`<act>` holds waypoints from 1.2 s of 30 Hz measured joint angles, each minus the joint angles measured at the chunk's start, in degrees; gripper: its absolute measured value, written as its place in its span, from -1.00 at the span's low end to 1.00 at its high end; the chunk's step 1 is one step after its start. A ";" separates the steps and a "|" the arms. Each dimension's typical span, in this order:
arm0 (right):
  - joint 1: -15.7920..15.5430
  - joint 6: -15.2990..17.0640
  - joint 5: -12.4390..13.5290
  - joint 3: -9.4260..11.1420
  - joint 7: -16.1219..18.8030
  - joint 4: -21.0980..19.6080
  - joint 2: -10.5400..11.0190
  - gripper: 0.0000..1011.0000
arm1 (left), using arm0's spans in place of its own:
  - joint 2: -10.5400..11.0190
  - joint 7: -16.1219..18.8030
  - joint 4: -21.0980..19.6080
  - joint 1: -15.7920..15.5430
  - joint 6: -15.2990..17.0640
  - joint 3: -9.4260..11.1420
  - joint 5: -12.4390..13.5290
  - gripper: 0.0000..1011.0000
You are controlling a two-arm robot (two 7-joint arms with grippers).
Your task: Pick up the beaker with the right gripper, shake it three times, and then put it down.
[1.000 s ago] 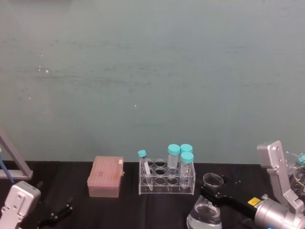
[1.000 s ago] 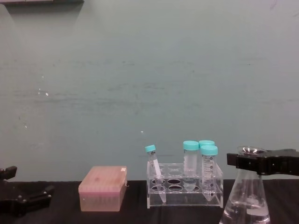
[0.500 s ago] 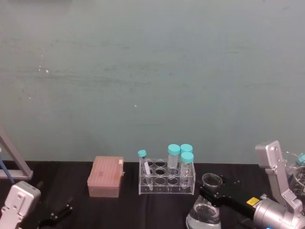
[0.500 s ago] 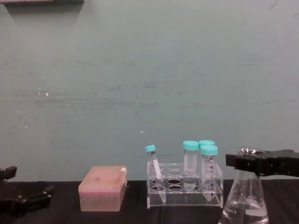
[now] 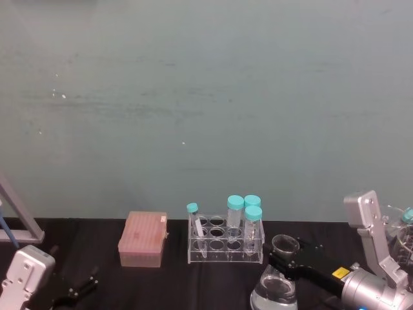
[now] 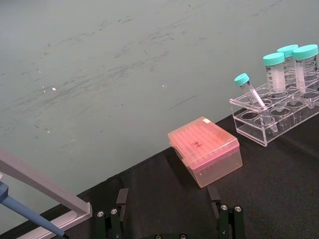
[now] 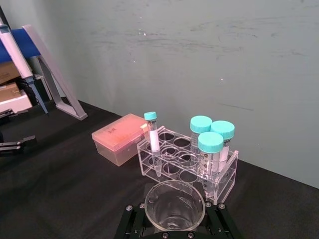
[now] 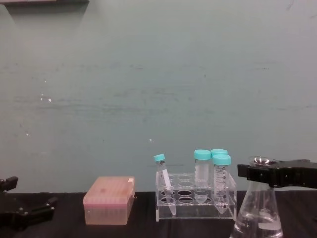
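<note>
Right of the tube rack (image 8: 196, 202), your right gripper (image 8: 259, 173) clamps the beaker (image 8: 257, 218) by its neck, and you seem done shaking; next, set it down gently and open the gripper to let go.

A laboratory bench set up against a plain teal wall.

The landmark is a clear acrylic tube rack (image 5: 226, 242) on the black counter (image 7: 60, 174); it holds teal-capped plastic tubes (image 8: 221, 179), three upright at one end and a thinner one leaning at the other. Just beside the rack's leaning-tube end sits a pink lidded pipette-tip box (image 5: 142, 239). On the rack's other side, nearer the robot, stands a glass conical beaker (image 8: 258, 214) with clear liquid in it, its neck between black jaws. Well beyond the tip box from the rack, a pipette with a blue body hangs on a slanted grey stand (image 7: 52, 82), with cardboard boxes (image 7: 12, 92) beside it.
</note>
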 joint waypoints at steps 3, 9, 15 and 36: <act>0.00 0.02 -0.02 0.00 -0.01 0.07 -0.02 -0.05 | 0.00 0.00 0.00 0.00 0.00 0.00 0.00 0.98; 0.00 0.08 -0.18 -0.14 -0.02 0.21 -0.13 -0.05 | 0.00 0.00 0.00 0.00 0.00 0.00 0.00 0.98; 0.05 0.04 -0.26 -0.24 0.05 0.38 -0.24 -0.05 | 0.00 0.00 0.00 0.00 0.00 0.00 0.00 0.98; 0.05 -0.02 -0.26 -0.23 0.07 0.39 -0.20 -0.04 | 0.00 0.00 0.00 0.00 0.00 0.00 0.00 0.98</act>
